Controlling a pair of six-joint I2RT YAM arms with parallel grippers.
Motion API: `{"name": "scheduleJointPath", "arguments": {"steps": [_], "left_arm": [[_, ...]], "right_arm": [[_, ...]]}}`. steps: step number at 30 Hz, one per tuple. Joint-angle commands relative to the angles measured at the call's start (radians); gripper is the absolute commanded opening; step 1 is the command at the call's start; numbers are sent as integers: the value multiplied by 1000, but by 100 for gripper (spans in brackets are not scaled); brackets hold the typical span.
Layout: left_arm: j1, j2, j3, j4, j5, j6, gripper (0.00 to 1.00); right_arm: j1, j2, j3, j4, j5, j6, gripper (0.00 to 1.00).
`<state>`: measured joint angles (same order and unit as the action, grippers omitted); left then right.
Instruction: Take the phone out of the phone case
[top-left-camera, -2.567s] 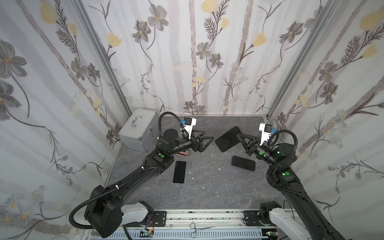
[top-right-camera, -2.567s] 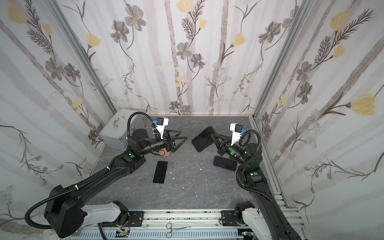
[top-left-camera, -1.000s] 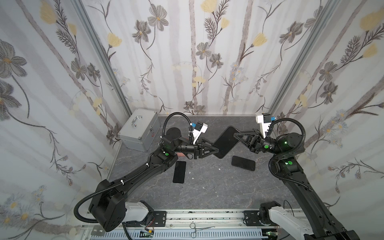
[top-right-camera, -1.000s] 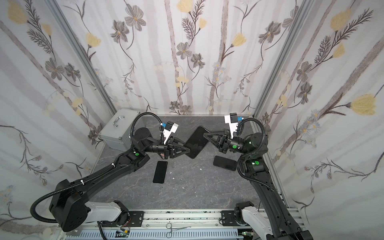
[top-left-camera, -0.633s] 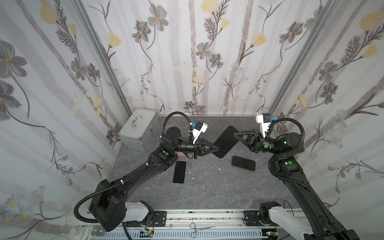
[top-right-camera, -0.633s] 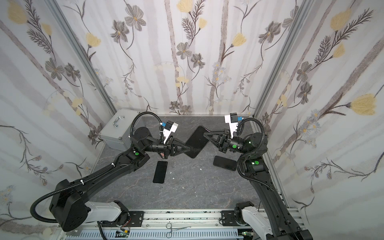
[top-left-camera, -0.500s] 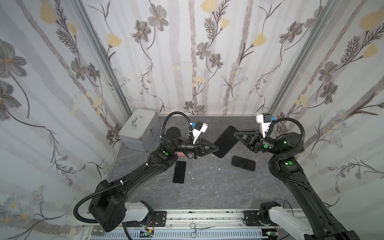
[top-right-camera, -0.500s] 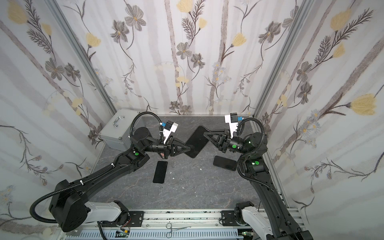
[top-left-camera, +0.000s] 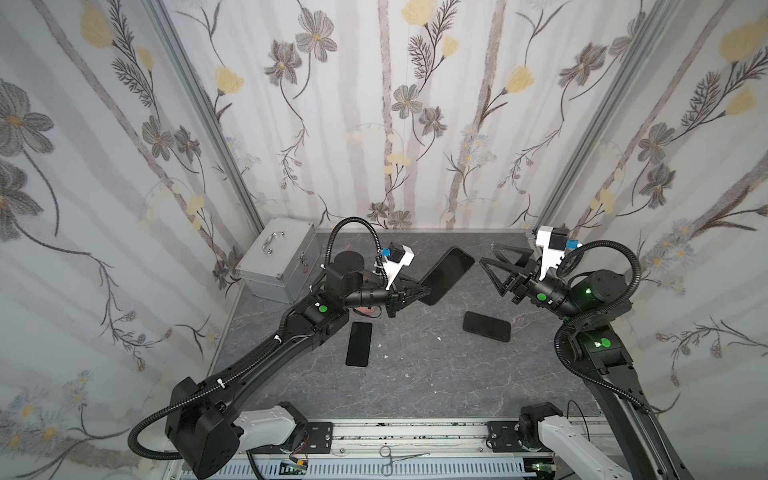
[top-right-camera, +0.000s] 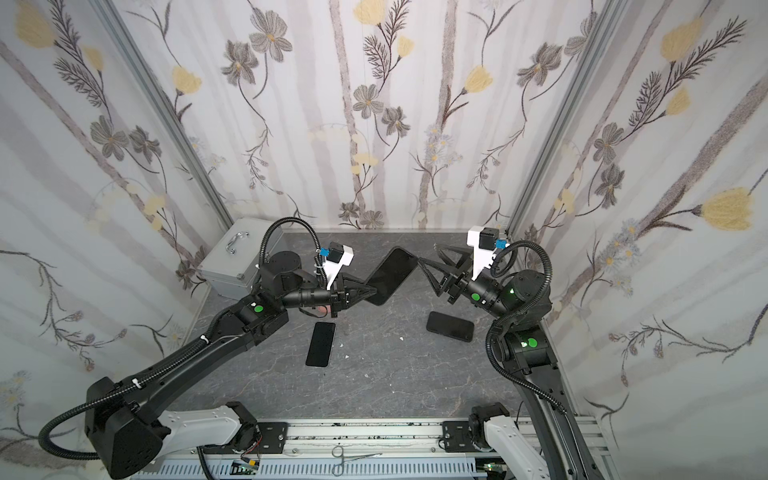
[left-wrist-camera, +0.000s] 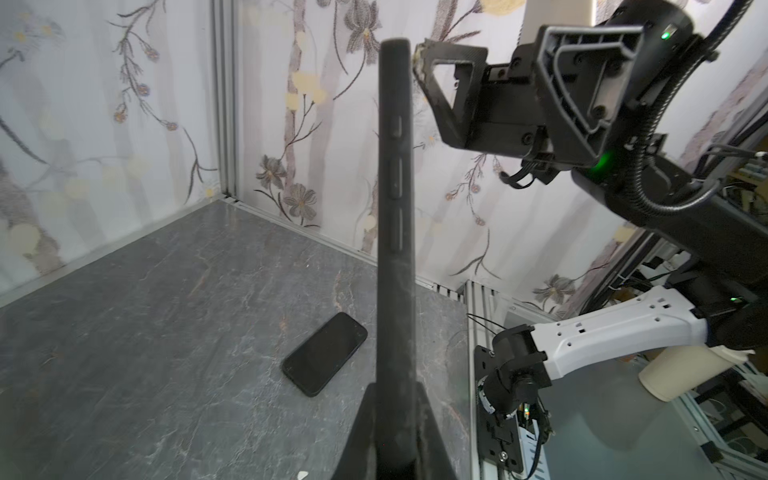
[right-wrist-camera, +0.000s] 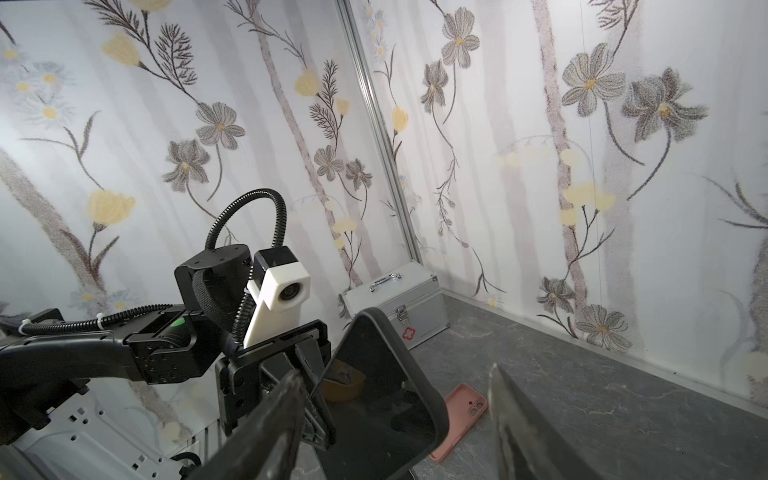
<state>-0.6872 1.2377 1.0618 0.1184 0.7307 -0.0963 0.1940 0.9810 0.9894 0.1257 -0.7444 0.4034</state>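
The phone in its black phone case (top-left-camera: 446, 276) (top-right-camera: 390, 276) hangs tilted above the table. My left gripper (top-left-camera: 419, 293) (top-right-camera: 365, 293) is shut on its lower end. In the left wrist view the case's edge with its buttons (left-wrist-camera: 395, 208) runs away from the left gripper (left-wrist-camera: 392, 415). My right gripper (top-left-camera: 487, 254) (top-right-camera: 427, 254) stands open just off the case's upper end, not touching it. In the right wrist view the dark screen (right-wrist-camera: 382, 399) shows between the spread fingers (right-wrist-camera: 286, 395).
Two bare black phones lie flat on the grey table, one left (top-left-camera: 359, 344) (top-right-camera: 321, 344) and one right (top-left-camera: 486, 326) (top-right-camera: 450, 326) (left-wrist-camera: 326, 359). A pink case (right-wrist-camera: 461, 419) lies under the left arm. A silver box (top-left-camera: 278, 259) (right-wrist-camera: 399, 303) stands back left.
My left gripper has shut on the case's lower end. My right gripper has opened, let go of the upper end and drawn back a little.
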Motion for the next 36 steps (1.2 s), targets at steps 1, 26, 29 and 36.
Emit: {"name": "scheduleJointPath", "arguments": {"steps": [1,26,29,36], "left_arm": [[0,-7,13,-20,-34,76,0],[-13,-104,-72,-76,103,353,0],[-16,-104,-77,-78,105,363,0],[-21,-117,-83,-79,94,372,0]], "right_arm": [[-1,26,40,-97,-128,-116,68],[60,145,173,-372,-382,-251,52],[90,163,190,-398,-364,-262,50],[125,200,224,-477,-364,-292,40]]}}
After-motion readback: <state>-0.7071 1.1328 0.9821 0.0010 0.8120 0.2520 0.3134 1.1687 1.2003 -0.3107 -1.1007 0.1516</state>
